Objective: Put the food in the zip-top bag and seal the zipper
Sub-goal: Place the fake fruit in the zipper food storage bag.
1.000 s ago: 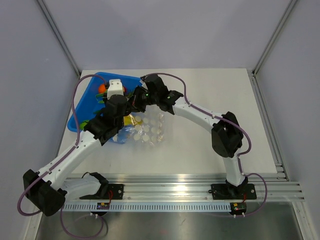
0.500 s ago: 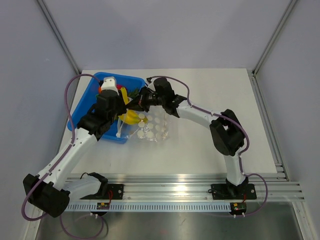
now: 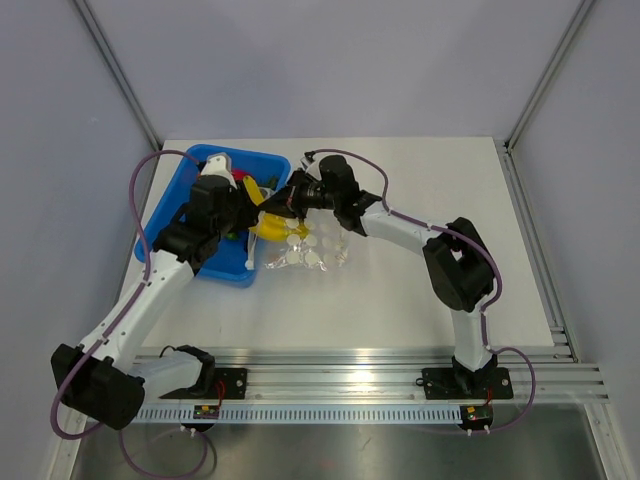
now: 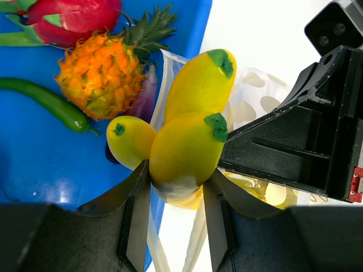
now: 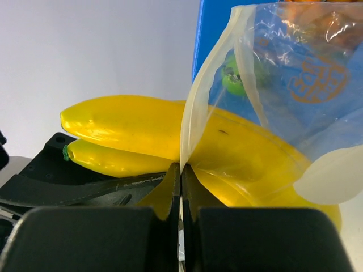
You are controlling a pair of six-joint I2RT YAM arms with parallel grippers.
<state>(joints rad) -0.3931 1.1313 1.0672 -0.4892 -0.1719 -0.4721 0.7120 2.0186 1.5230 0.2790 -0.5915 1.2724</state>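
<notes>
**Banana bunch at the bag mouth, both arms engaged**

Holding a yellow banana bunch (image 4: 187,141) near its green tips in the left gripper (image 4: 176,187), jaws part-way apart and pressed against both flanks. Pinching the lip of the zip-top bag (image 3: 305,250) in the right gripper (image 5: 181,170), jaws fully together on the film, lip lifted.

Key relation: bunch pointing straight out from the left fingers, long axis aimed at the bag opening, green tips trailing. Bag held up in the air just beside the blue bin (image 4: 34,158), body trailing off to the robot's right. Seen from the right wrist, part of the fruit bare and part behind the film, so probably entering the mouth. Left arm the one carrying; right only holding the mouth open.

Materials: bananas smooth, glossy, hard-looking plastic, curved. Bag thin, clear, crinkled, printed with pale dots. Milky thicker strip along the lip, likely the zipper (image 5: 207,90), not yet closed.

Left in the bin: spiky orange pineapple (image 4: 102,76), red fruit (image 4: 74,17), slim green pepper (image 4: 45,102).
</notes>
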